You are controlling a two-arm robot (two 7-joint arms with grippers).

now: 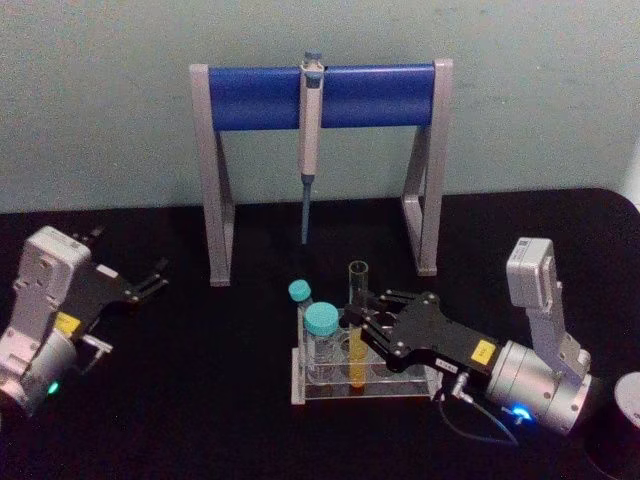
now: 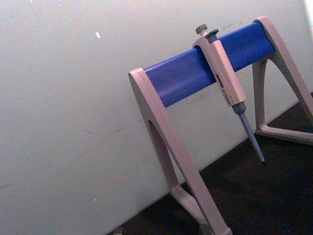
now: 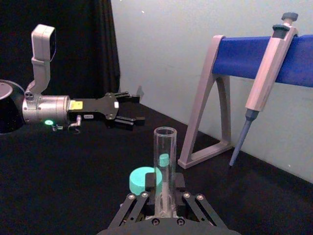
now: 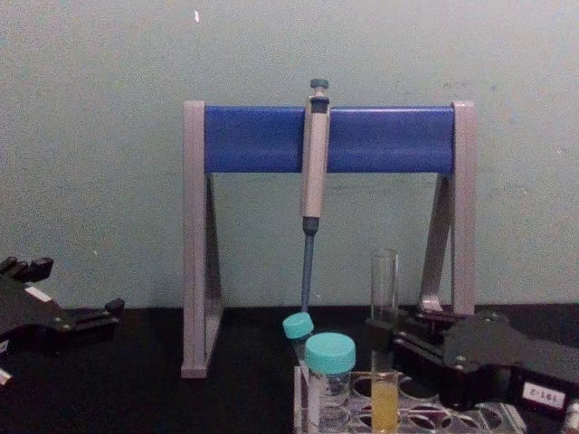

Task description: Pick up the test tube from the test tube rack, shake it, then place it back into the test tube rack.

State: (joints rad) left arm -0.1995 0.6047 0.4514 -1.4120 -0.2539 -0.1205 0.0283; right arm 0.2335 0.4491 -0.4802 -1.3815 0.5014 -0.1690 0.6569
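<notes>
R gripper (image 1: 360,322) clamps test tube (image 1: 357,285).

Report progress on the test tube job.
Done: the tube has been lifted, shaken and put back; the tube stands in the rack. In hand: the right gripper is at the tube just above the rack. Left to do, it seems: open the right gripper and let go of the tube. The left gripper sits open, off to the left.

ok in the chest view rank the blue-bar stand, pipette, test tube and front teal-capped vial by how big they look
1. stand
2. pipette
3. test tube
4. teal-capped vial
The last two are unsure: the tube looks taller, the vial wider.
</notes>
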